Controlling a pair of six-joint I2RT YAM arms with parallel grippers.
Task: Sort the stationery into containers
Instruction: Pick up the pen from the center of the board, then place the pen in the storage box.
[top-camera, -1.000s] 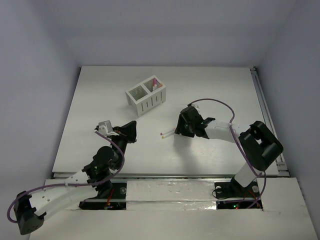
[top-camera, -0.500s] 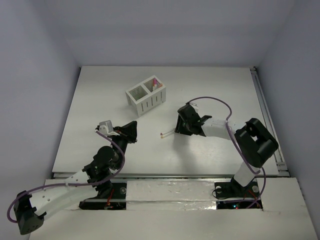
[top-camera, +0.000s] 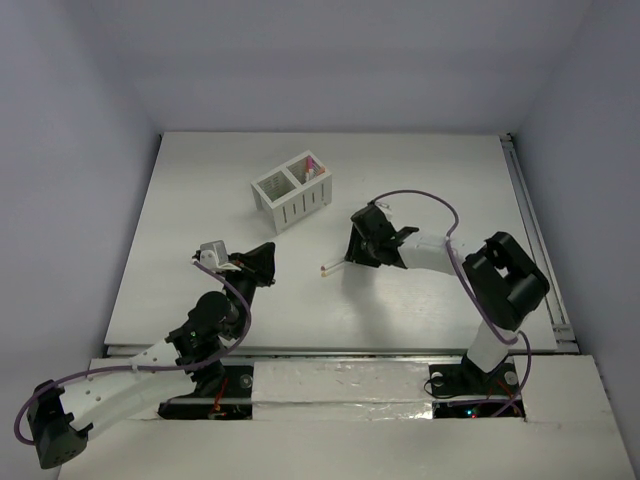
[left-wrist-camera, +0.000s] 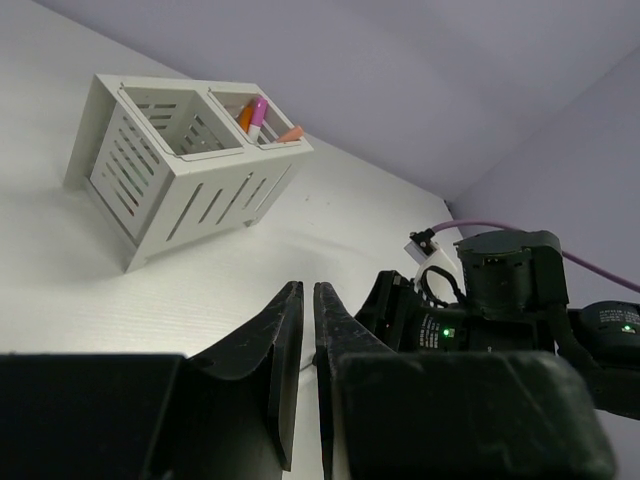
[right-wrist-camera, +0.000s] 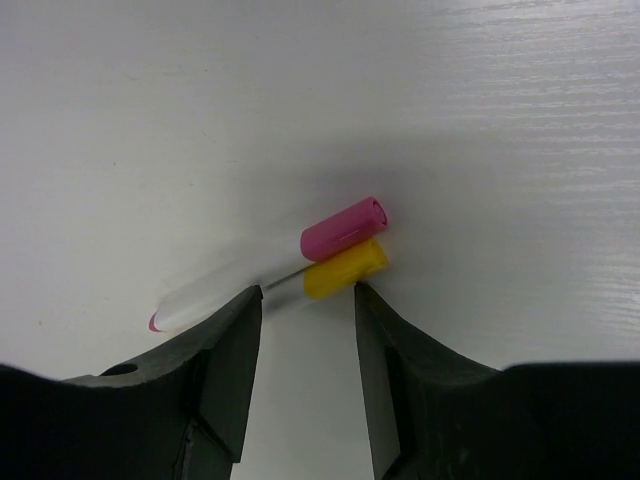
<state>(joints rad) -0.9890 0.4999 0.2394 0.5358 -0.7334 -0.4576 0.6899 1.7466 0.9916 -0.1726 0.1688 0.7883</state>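
Two white pens lie side by side on the table, one with a magenta cap (right-wrist-camera: 343, 228) and one with a yellow cap (right-wrist-camera: 345, 270); they show from above (top-camera: 334, 266) as thin sticks. My right gripper (right-wrist-camera: 308, 292) is open, its fingertips either side of the yellow-capped pen; it appears from above (top-camera: 356, 250). The white slotted organiser (top-camera: 292, 189) stands at the back, also in the left wrist view (left-wrist-camera: 180, 160); its right compartment holds pens with magenta and orange caps (left-wrist-camera: 258, 110). My left gripper (left-wrist-camera: 306, 292) is shut and empty, raised at the left (top-camera: 262, 255).
The table's right rail (top-camera: 535, 235) runs along the edge. The right arm's purple cable (top-camera: 420, 200) loops above it. White walls surround the table.
My right gripper has slid a little left and back toward the pens. The left arm has barely moved.
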